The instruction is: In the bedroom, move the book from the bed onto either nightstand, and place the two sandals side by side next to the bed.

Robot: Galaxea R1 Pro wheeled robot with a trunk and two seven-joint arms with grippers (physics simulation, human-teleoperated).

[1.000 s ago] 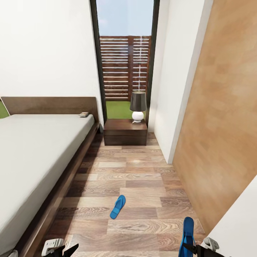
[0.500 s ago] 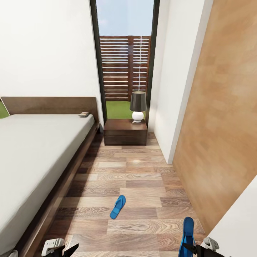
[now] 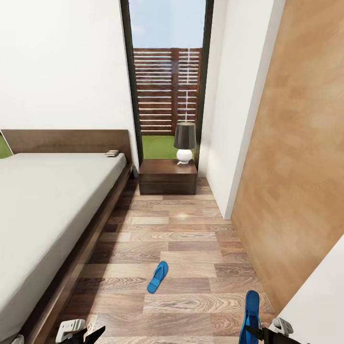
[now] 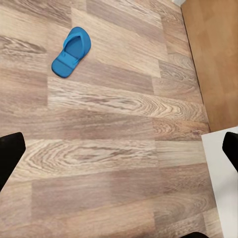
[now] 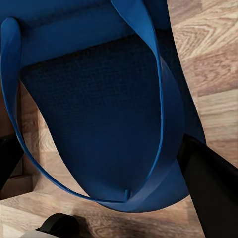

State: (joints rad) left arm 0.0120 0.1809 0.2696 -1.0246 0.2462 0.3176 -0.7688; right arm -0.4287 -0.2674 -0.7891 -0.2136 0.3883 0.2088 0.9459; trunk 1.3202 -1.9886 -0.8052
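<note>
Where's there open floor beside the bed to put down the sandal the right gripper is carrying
Bare planks run along the bed frame, between it and the sandal on the floor, and on to the nightstand. The held sandal hangs in the right gripper. The nightstand top is crowded on its right by the lamp.

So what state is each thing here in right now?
Book: lying on the bed, by the headboard.
Floor sandal: flat on the planks, apart from the bed.
Held sandal: gripped by the right gripper.
Left gripper: open, empty.
Nightstand: drawers shut, lamp on top.
</note>
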